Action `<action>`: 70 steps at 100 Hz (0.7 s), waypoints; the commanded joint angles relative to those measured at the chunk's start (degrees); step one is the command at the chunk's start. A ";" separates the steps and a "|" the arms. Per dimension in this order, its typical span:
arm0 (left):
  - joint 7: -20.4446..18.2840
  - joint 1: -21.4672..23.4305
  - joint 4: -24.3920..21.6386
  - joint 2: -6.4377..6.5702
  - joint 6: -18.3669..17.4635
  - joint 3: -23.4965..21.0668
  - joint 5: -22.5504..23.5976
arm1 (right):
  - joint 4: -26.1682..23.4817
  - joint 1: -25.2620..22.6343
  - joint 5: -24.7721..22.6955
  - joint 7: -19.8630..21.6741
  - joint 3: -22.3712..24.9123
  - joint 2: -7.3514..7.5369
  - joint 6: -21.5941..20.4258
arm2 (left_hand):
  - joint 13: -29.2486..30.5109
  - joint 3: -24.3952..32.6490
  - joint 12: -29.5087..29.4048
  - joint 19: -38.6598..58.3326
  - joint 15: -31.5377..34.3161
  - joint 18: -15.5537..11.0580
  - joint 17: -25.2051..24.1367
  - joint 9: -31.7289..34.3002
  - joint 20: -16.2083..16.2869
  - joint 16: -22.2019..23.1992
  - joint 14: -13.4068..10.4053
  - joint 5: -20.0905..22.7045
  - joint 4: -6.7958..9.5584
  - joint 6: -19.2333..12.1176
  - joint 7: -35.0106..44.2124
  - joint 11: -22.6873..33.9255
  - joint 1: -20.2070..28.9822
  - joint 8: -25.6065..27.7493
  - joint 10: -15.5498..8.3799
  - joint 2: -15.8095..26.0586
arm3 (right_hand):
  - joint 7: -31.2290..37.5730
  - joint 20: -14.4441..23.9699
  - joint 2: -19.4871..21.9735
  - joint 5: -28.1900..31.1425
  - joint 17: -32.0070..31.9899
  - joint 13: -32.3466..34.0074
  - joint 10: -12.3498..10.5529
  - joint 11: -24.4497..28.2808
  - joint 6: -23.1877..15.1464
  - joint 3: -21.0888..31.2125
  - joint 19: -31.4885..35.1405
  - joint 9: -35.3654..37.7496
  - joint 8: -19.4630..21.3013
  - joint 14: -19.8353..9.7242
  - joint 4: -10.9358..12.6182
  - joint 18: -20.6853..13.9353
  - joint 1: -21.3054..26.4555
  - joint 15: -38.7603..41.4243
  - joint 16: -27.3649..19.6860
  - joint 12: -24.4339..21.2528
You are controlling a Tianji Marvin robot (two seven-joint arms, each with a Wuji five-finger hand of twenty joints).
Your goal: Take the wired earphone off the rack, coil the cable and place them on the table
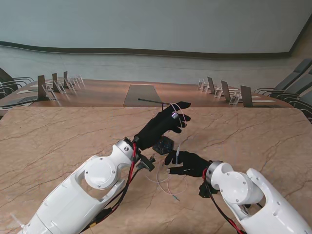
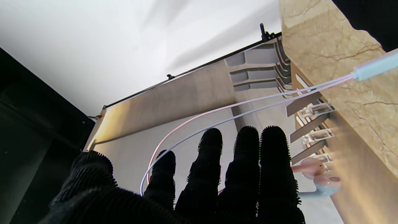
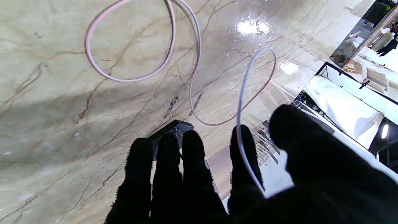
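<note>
Thin pink-white earphone cable (image 3: 130,77) looped round left hand (image 1: 163,124), spread fingers (image 2: 248,146); right hand (image 1: 187,163) opening around strand; tangle risk near small dark rack (image 1: 163,145).

Soft, even light fills the stand view; the table (image 1: 58,131) shows only faint shadows close under both arms, and the far room is slightly hazy. In the left wrist view the left hand (image 2: 217,174) is a near-black silhouette against a blown-out white background — fingertip texture crisp, the cable (image 2: 373,67) nearest the lens blurred. The right wrist view has bright glare patches on the marble beyond the right hand (image 3: 236,174), whose thumb is out of focus — lines bend toward the edges.
</note>
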 commanded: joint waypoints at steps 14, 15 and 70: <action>0.03 -0.23 0.63 -0.61 0.62 0.49 -0.36 | 0.81 -0.64 1.12 -2.72 0.10 -0.54 -0.72 | 0.06 -1.15 -0.19 0.57 0.53 -1.21 -0.58 0.85 0.23 0.82 0.00 -0.82 -0.54 -2.16 0.96 0.97 1.16 -0.15 -1.13 1.62 | -5.35 0.71 4.04 -4.75 -1.64 -2.65 -3.37 -2.66 -1.63 -10.53 -3.95 -4.05 -2.46 -3.09 -1.85 -3.51 -1.87 -3.96 -1.64 -1.74; 0.04 -0.26 0.66 -0.62 0.62 0.52 -0.37 | 0.85 -0.64 1.19 -2.79 0.11 -0.56 -0.74 | 0.07 -1.13 -0.19 0.57 0.52 -1.24 -0.58 0.90 0.23 0.82 -0.01 -0.80 -0.53 -2.15 0.96 0.98 1.18 -0.15 -1.12 1.63 | -5.24 0.63 4.25 -4.72 -1.66 -2.62 -3.82 -3.05 -2.32 -11.19 -4.32 -3.77 -2.45 -3.31 -1.92 -3.60 -1.72 -4.60 -1.95 -1.91; -0.05 -1.17 0.81 -1.10 1.47 2.31 -1.61 | 4.99 2.13 1.20 -8.84 -3.67 -1.89 -2.89 | -0.77 -1.08 -0.02 0.17 0.18 -1.23 -1.37 1.48 0.11 0.82 0.48 -0.25 -0.46 -2.46 1.08 0.82 1.33 -0.20 -1.68 1.40 | 13.87 -2.79 -4.21 29.35 5.87 11.31 1.55 -0.79 -4.33 18.35 8.23 23.79 3.54 0.14 -2.89 -1.67 16.47 3.11 0.07 0.46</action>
